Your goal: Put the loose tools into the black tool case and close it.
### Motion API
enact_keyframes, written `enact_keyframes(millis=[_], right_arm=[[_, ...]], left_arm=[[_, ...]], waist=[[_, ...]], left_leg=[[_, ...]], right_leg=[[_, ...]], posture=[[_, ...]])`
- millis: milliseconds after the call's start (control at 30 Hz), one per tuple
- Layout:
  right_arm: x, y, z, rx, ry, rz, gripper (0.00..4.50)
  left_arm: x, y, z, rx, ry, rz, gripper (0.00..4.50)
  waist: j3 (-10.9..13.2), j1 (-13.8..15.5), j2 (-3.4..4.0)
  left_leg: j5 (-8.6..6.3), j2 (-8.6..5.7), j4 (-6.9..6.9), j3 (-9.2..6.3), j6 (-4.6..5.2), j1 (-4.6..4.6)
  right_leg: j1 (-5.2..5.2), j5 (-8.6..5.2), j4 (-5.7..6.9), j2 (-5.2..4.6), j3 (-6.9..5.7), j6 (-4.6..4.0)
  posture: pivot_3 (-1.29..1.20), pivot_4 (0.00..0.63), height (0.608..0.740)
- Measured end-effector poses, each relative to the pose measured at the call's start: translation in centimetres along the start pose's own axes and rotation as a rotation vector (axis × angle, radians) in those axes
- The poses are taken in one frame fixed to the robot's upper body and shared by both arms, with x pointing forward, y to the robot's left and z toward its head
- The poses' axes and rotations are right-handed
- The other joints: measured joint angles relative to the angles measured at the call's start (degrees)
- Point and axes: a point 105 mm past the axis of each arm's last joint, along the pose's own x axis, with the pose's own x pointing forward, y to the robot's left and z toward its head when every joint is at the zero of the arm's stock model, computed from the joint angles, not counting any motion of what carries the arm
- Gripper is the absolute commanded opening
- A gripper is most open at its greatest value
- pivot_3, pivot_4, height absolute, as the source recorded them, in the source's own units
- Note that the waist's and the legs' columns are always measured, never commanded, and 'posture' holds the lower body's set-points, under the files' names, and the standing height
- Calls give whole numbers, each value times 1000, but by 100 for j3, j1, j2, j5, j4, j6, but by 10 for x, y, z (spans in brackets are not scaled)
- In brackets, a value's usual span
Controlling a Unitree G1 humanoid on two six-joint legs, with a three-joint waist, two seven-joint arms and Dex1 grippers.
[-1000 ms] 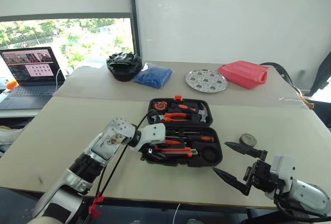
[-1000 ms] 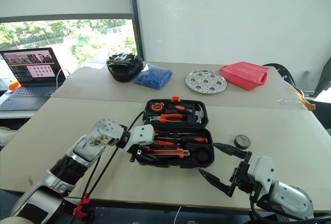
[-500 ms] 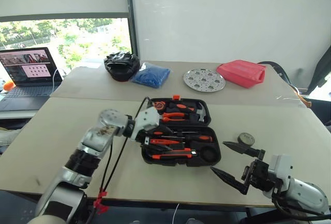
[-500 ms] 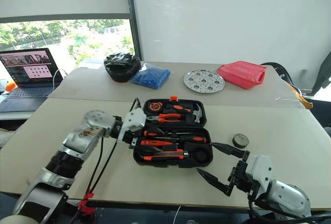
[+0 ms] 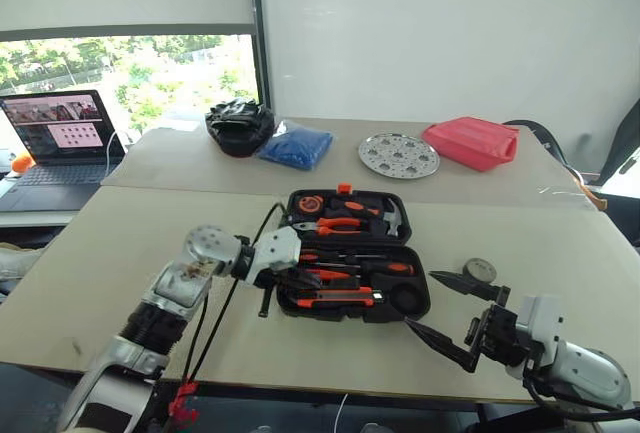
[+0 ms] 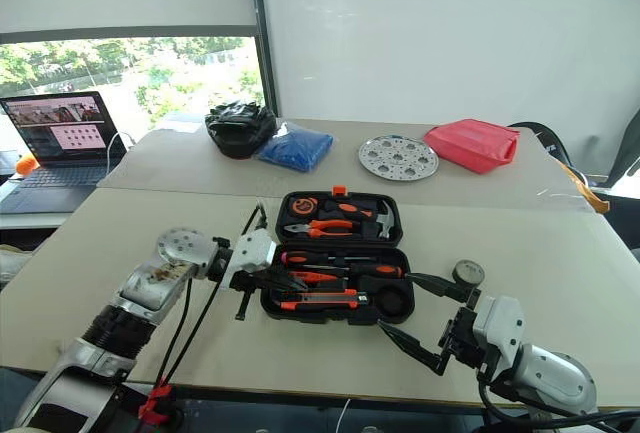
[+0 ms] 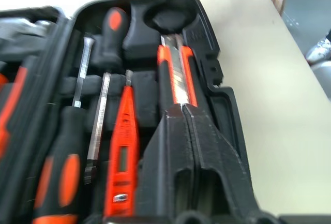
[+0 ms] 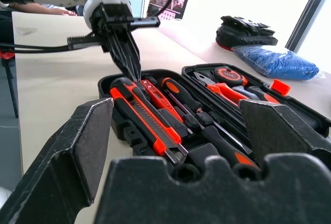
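I see case (image 5: 352, 253) mid-table, lid open, tools seated. Left gripper (image 8: 130, 68) just snapped shut, empty, tips over knife (image 7: 176, 74); knife looks placed. Right gripper (image 5: 448, 315) wide open, empty, beside case. Tape roll (image 5: 479, 270) loose right of case, next pickup. Nothing blocking.

The near table (image 5: 120, 253) was left bare to the left of the open black tool case (image 5: 415, 298) and along its front edge. The case's left end was occupied by the left gripper (image 5: 312, 278), its fingers pressed together above the utility knife (image 5: 340, 300). To the right, the way was narrowed by the tape roll (image 5: 479, 270) and the wide-spread right gripper (image 5: 437, 305) just beside the case.
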Motion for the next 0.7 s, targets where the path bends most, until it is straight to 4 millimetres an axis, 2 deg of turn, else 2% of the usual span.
enact_keyframes(millis=[367, 500, 700], right_arm=[[2, 1, -1, 1, 1, 5, 4500], [5, 3, -2, 5, -1, 8, 4500], [5, 3, -3, 6, 0, 6, 4500]], left_arm=[[18, 0, -8, -58, 29, 7, 46], [27, -2, -18, -170, 122, 2, 46], [28, -3, -21, -207, 143, 31, 46]], waist=[[-1, -5, 1], [-14, -3, 15], [-25, -13, 30]], left_leg=[[0, 0, 1, 0, 0, 9], [0, -1, 1, -1, 0, 63], [0, 0, -2, 0, 0, 103]], right_leg=[[9, -1, 2, 1, 0, 2], [68, -26, -2, 0, 1, 44], [98, -32, -3, 2, 6, 42]], posture=[[0, 150, 740], [0, 150, 740], [0, 150, 740]])
